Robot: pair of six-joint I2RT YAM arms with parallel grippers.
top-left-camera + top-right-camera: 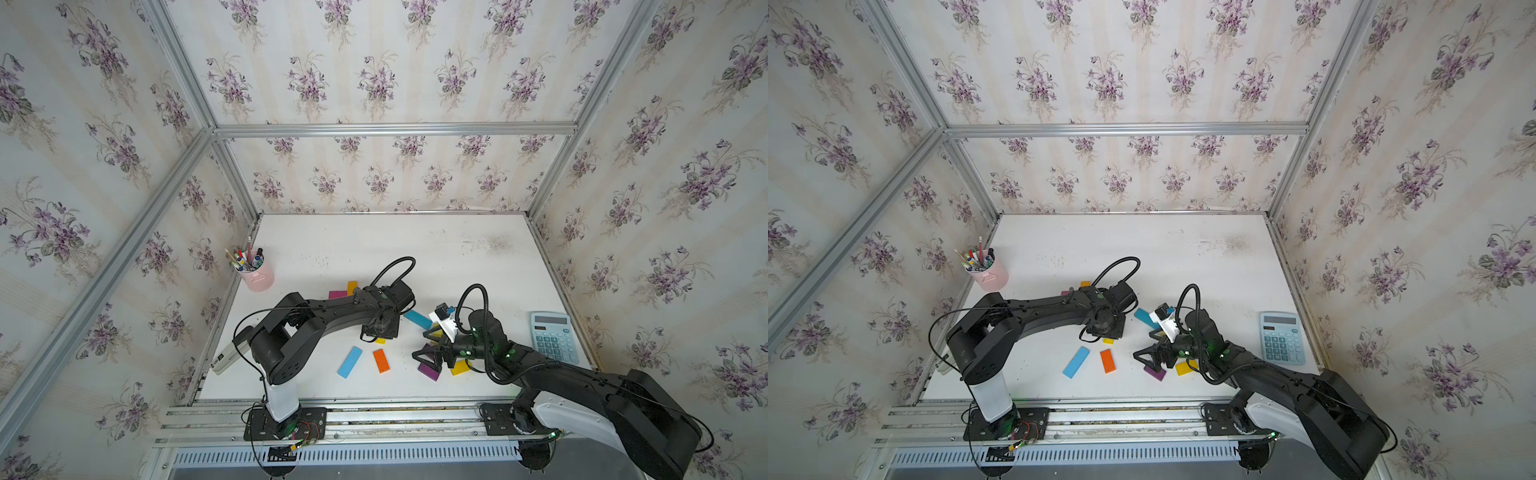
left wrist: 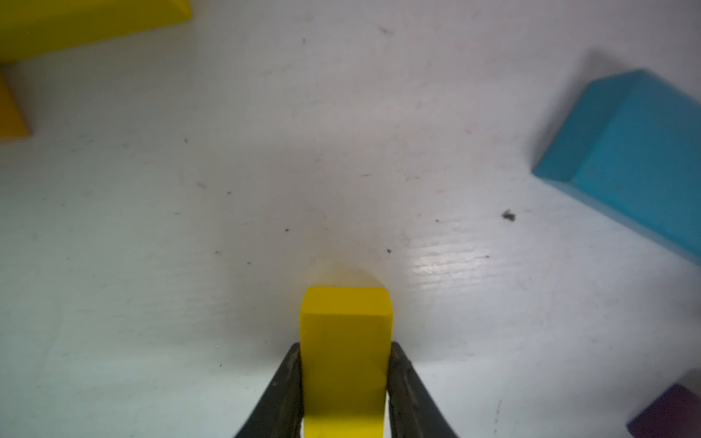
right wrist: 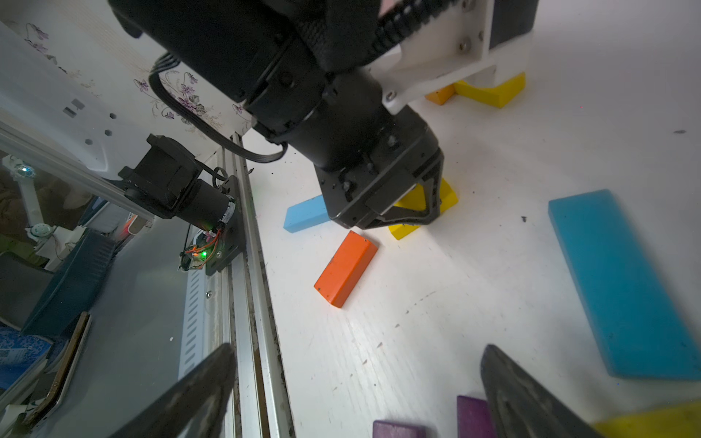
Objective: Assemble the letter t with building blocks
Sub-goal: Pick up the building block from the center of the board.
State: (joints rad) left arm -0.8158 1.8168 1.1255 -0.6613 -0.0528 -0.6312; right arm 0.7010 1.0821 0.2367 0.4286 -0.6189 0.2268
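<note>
A short yellow block (image 2: 345,307) is pinched between the closed fingers of the left gripper (image 2: 345,347), down at the white table (image 2: 265,151). In both top views the left arm (image 1: 328,311) covers nearly all of it.

Around it lie loose building blocks. One long teal block (image 1: 417,319) is just to the right. One light blue block (image 1: 350,362) and one orange block (image 1: 381,360) lie side by side nearer the front, not touching. A pink block (image 1: 337,294) and a yellow-orange block (image 1: 352,286) peek out from behind the left arm.

The right gripper (image 3: 358,349) hangs with its jaws wide apart and empty over two purple blocks (image 3: 474,417) — both cut off at the frame edge — beside another yellow block (image 1: 460,368).

Farther out are one pink cup of pens (image 1: 258,274) at left and one calculator (image 1: 554,337) at right.
</note>
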